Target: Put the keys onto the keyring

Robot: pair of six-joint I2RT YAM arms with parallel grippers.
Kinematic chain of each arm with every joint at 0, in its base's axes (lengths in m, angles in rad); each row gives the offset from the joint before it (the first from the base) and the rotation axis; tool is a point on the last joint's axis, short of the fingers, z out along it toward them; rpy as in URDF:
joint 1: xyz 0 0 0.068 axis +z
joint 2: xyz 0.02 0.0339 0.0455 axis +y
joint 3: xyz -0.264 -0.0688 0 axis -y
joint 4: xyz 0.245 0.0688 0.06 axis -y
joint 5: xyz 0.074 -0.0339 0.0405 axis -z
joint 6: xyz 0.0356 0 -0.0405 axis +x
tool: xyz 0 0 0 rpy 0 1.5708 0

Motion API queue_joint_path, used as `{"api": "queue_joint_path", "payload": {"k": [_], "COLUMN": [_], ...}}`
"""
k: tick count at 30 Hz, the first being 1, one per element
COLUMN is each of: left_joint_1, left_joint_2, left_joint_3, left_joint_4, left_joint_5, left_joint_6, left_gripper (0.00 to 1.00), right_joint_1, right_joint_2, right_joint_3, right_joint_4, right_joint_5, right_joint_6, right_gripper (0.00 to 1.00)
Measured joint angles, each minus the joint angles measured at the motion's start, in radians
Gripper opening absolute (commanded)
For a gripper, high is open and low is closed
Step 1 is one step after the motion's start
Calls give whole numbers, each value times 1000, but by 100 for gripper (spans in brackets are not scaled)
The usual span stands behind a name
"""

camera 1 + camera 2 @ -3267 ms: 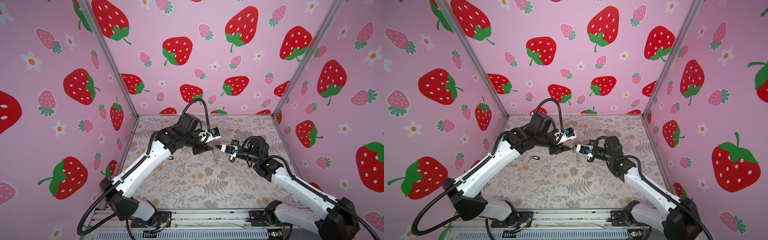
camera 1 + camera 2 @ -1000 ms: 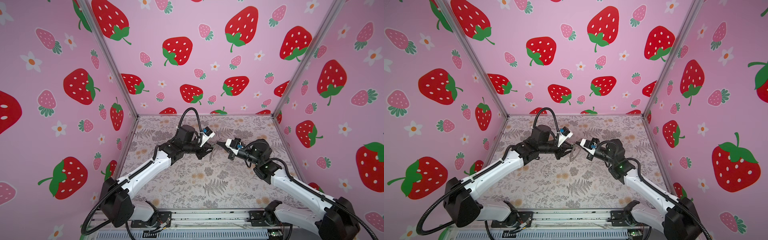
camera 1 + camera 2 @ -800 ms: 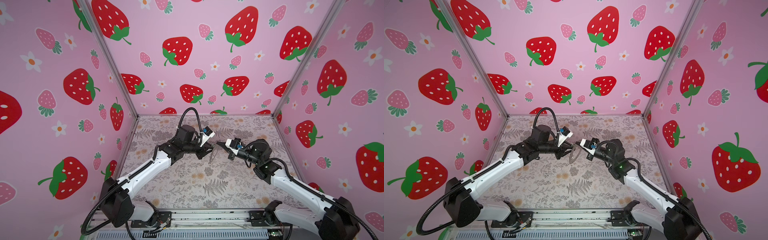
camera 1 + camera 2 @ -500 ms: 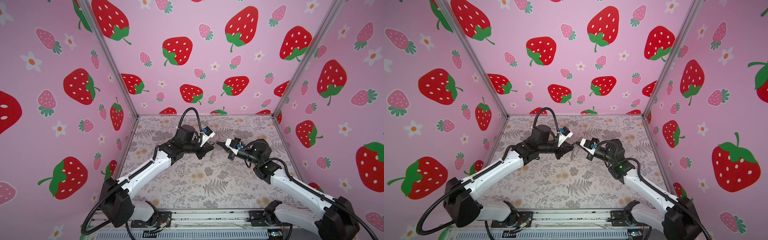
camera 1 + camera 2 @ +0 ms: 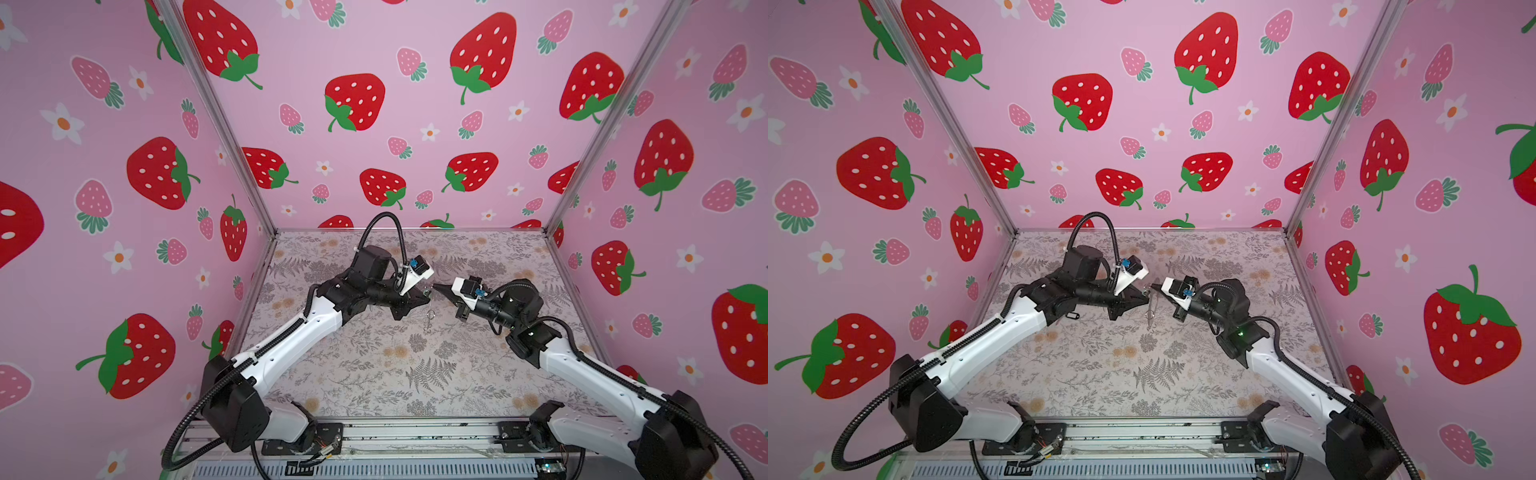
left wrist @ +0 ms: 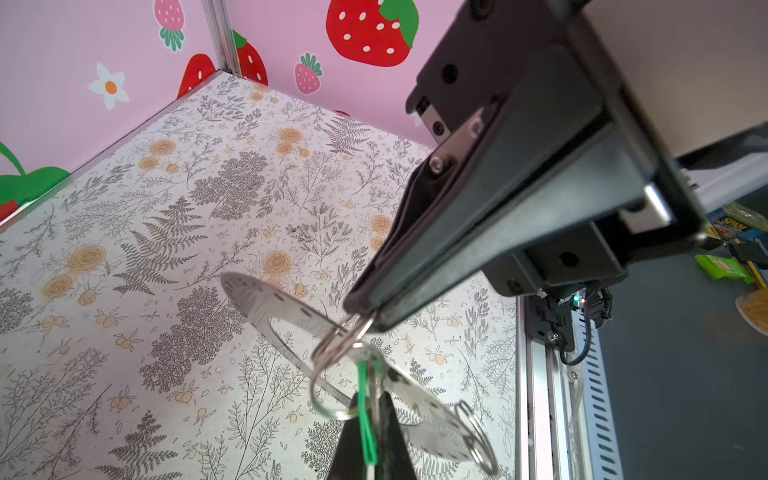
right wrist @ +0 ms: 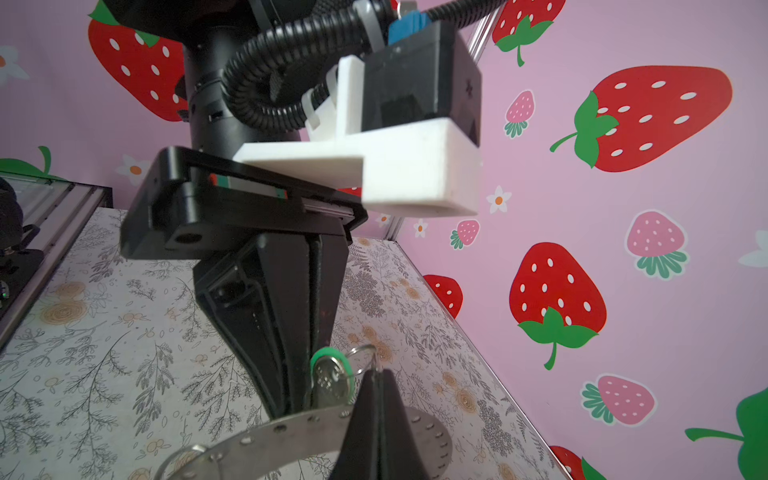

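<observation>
Now, above the floral table (image 5: 374,374), the right gripper (image 7: 376,376) is pinched shut on the hanging keyring's wire loop and the left gripper (image 6: 368,318) is clamped on the green key. Best hold the plate steady and work the green key (image 7: 330,376) round the loop slowly, without twisting. The black key (image 5: 1072,316) lies on the table.
</observation>
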Motion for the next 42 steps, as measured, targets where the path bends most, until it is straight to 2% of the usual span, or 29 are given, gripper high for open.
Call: {"api": "queue_joint_path", "payload": {"k": [10, 22, 42], "left_joint_1": [16, 40, 44], "left_joint_2": [55, 58, 171], "left_joint_3": [68, 88, 199], "left_joint_4": [-139, -183, -352], "left_joint_5": [76, 124, 252], "left_joint_6": [80, 91, 155], "left_gripper": [0, 0, 0], "right_joint_1": [-13, -27, -31], "right_joint_2": [-18, -53, -64], "right_joint_3": [-47, -76, -83], "right_joint_4": [41, 68, 76], "right_joint_5": [-42, -75, -130], "right_joint_6": [24, 26, -2], "right_gripper": [0, 0, 0]}}
